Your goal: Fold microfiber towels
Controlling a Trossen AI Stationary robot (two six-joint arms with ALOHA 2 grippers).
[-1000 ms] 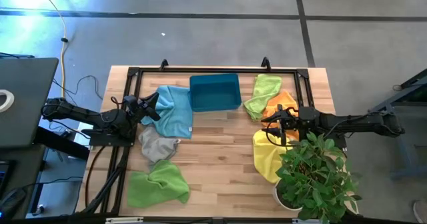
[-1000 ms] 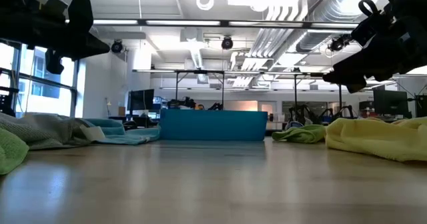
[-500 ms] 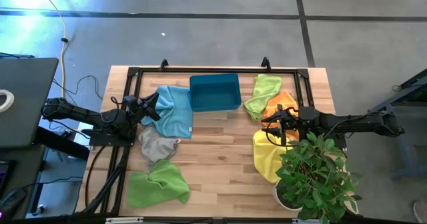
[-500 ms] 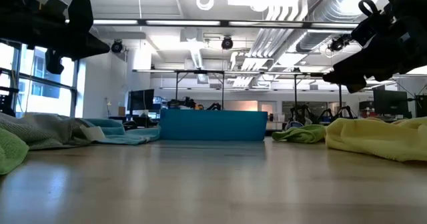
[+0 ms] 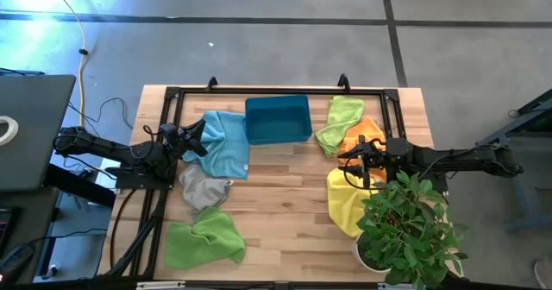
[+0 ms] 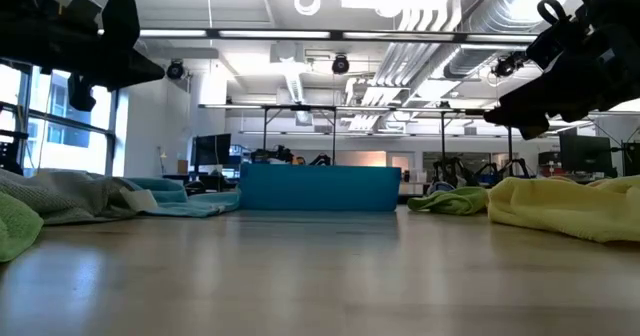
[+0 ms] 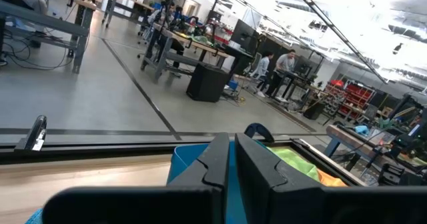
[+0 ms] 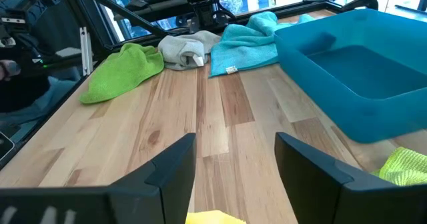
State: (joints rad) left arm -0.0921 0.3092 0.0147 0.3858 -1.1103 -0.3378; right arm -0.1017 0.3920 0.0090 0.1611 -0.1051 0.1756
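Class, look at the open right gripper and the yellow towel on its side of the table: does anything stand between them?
Nothing visible does. The right gripper hangs open just above the yellow towel, with only air between them. The potted plant stands beside the towel, at its outer edge, not under the gripper.

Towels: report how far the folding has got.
Done: nothing; the light blue towel, grey towel, two lime green towels, orange towel and yellow towel all lie crumpled. In hand: nothing; the left gripper is shut and empty, the right gripper open. Left: every fold.
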